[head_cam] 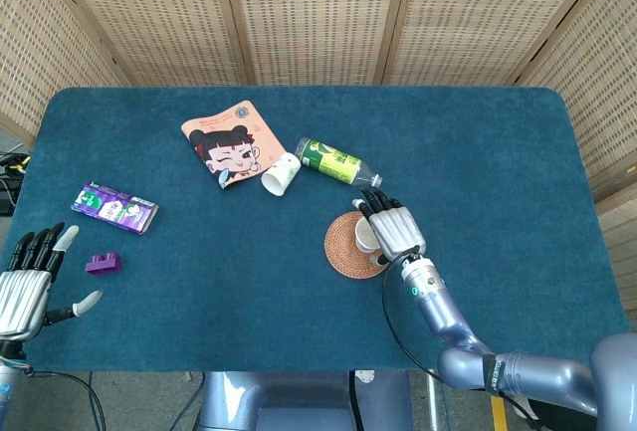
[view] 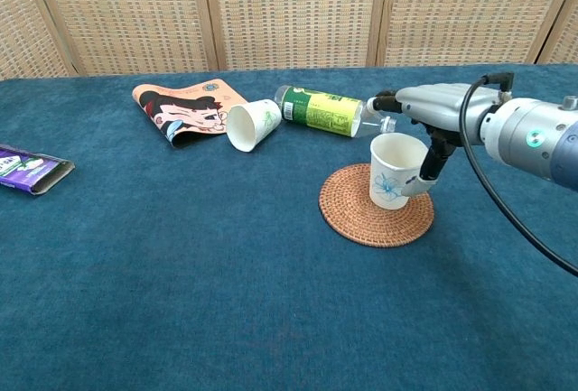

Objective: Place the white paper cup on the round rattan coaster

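- I see a white paper cup [view: 394, 170] with a blue flower print.
- Round rattan coaster [view: 359, 215]: brown woven rings.
- Table cloth [view: 181, 265]: dark teal.
- Far bottle [view: 319, 109]: green label.
- Left packet [head_cam: 115, 206]: purple.
- Toy brick [head_cam: 102, 263]: purple.
- My right hand [head_cam: 395, 231]: silver, black fingers.

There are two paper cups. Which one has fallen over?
The cup beside the cartoon pouch lies on its side. The other cup stands upright on the rattan coaster.

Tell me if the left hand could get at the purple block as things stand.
Probably yes. The left hand hangs open at the table's near-left edge, and the purple block lies just beside it with only bare blue cloth between them.
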You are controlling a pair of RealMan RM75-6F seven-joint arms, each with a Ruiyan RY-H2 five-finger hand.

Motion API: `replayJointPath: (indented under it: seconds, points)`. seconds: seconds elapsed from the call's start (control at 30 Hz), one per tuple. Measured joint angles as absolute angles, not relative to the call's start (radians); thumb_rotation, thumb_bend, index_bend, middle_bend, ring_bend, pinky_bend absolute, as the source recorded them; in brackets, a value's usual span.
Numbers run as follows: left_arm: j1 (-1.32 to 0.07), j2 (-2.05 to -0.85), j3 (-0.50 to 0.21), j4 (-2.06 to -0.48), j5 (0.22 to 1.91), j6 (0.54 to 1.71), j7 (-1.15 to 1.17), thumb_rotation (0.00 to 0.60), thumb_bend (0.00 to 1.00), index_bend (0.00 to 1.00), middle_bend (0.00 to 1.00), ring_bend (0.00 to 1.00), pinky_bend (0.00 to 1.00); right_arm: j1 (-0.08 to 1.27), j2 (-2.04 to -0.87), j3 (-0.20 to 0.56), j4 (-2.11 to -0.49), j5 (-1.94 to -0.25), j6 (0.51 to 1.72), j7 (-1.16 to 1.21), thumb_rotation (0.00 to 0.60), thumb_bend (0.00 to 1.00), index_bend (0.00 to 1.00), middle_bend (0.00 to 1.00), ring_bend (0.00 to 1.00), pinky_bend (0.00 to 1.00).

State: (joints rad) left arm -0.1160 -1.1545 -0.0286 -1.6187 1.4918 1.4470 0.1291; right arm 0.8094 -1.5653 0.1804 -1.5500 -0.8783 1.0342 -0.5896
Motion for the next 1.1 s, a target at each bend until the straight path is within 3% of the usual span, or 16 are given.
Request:
replayJointPath:
  seconds: [0.53, 0.8, 1.1]
  points:
    - [-0.114, -1.149, -0.029, -1.625, 1.491, 1.452, 0.131, 0.000, 0.06, 0.00, 0.00, 0.00, 0.00, 0.689, -1.364, 0.129, -1.714, -0.980, 1.233, -0.626, 0.600, 0.03, 0.05, 0.00, 0.00, 0.16]
    - [-0.113, -1.153, -0.029, -1.626, 1.489, 1.455, 0.150, 0.000, 0.06, 0.00, 0.00, 0.00, 0.00, 0.554, -1.288, 0.042, -1.744, -1.178, 1.358, -0.502, 0.600, 0.03, 0.04, 0.00, 0.00, 0.00]
    - [-0.108, -1.158, -0.033, -1.622, 1.488, 1.469, 0.162, 0.000, 0.06, 0.00, 0.00, 0.00, 0.00, 0.364, -1.292, -0.065, -1.642, -1.426, 1.561, -0.351, 0.600, 0.03, 0.03, 0.00, 0.00, 0.00]
